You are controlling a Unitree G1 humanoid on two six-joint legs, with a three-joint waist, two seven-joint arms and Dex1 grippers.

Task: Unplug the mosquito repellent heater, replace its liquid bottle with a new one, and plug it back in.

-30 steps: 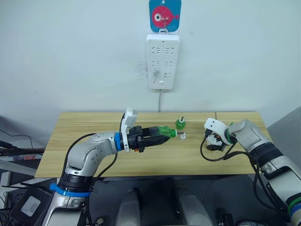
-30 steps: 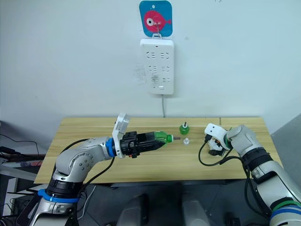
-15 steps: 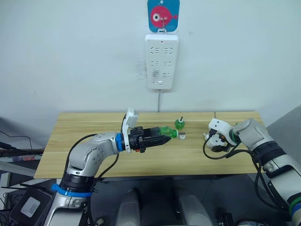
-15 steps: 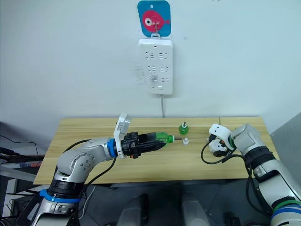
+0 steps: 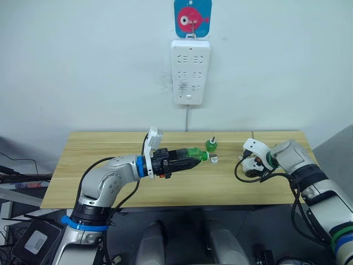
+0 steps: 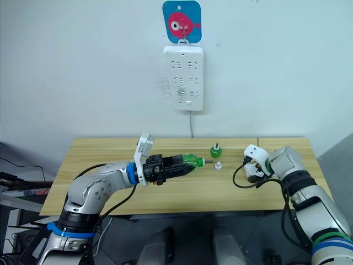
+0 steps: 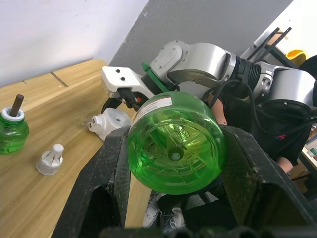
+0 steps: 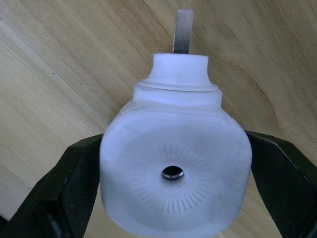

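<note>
Desk (image 5: 110,185) scene: your left tool (image 5: 187,156) clamps the new bottle (image 5: 194,154) lying horizontal, neck rightward; right tool (image 8: 173,198) grips the heater (image 8: 176,171), prong partly hidden.

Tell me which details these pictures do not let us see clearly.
- Neck of the green bottle in the left gripper: left wrist view shows its base alone; too small in the eye views.
- Heater in the right gripper: its prongs lie behind its body in the right wrist view; one blade shows.
- Power strip: its cord drops behind the table.
</note>
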